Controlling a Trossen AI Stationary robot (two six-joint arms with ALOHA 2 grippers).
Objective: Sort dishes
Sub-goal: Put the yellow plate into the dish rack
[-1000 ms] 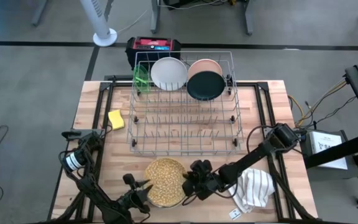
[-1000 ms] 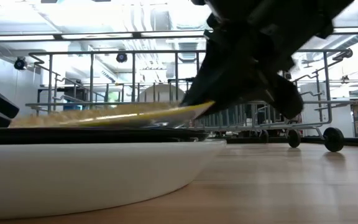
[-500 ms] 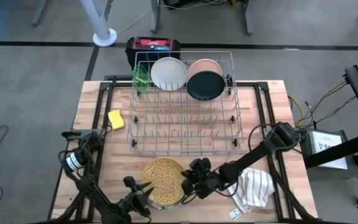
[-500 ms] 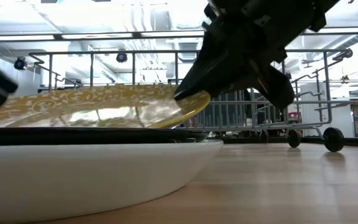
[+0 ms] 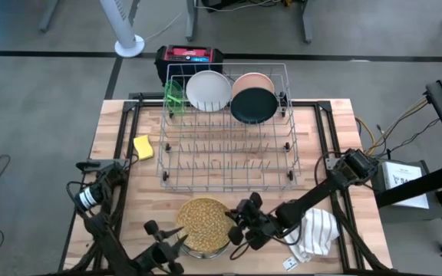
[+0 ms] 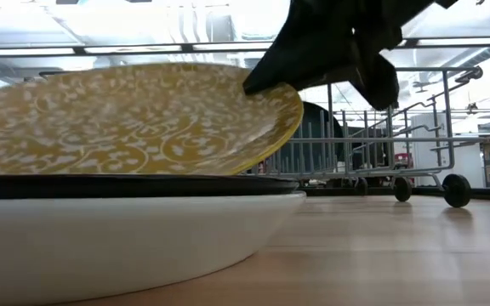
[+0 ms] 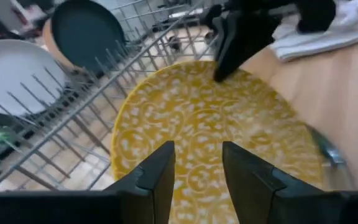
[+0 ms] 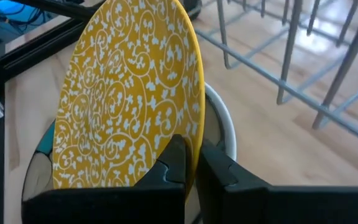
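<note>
At the near edge of the tabletop a yellow plate covered in a white scroll pattern is tilted up off a stack, its right rim raised; in the low view the plate leans over a dark plate that sits inside a large white dish, the stack resting flat on the wood. The right end effector is clamped shut on the yellow plate's right rim, and in the right wrist view its two dark fingers pinch the plate's edge between them, with the white dish's rim showing just behind. The left end effector sits at the plate's near left side with its fingers partly apart and nothing between them; in its wrist view the fingers frame the patterned face without gripping it. Just right of the stack lies a crumpled white cloth with dark stripes, under the right arm. Farther back, in the middle of the tabletop, stands a wire dish rack, mostly bare tines. A small yellow sponge lies beside the rack's left side. Along the rack's far row stand four dishes on edge: a lime-green translucent piece at the left, then a white plate, then a peach plate with a black plate in front of it and overlapping it
</note>
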